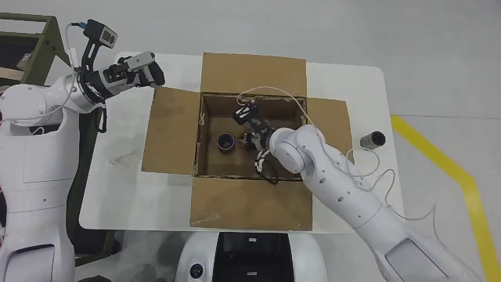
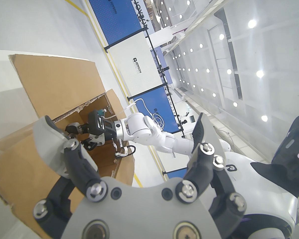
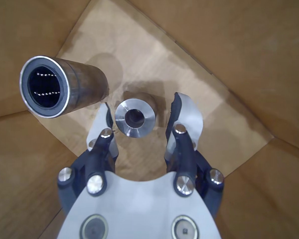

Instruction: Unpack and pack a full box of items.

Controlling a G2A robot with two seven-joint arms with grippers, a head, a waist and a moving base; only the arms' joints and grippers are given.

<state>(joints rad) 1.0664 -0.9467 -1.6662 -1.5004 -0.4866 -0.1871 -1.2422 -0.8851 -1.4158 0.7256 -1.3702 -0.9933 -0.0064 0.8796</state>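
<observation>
Top view: the box sits mid-frame on the table with all four flaps laid flat. My right arm comes up from the lower right and its right gripper is down inside the carton. One dark cylinder stands on the box floor, left of the gripper. A second cylinder lies out on the table at the right of the frame. It is small here, but I take it for the same sort of part. The left gripper hangs at the upper left, above the table's corner and away from the carton.

Left wrist view: the left gripper is spread wide with nothing between its fingers. Beyond it I see the box and the right gripper dipped into it.

Right wrist view: the right gripper is parted around a small metal sleeve that stands upright on the cardboard floor. There is a gap on each side, as it has just been let go. The dark cylinder stands just beside the sleeve, apart from it.

My reading is that repacking is under way and not finished. One part is out on the table and at least two are in the carton, with the sleeve just set down there. The part on the table still has to go back in.
</observation>
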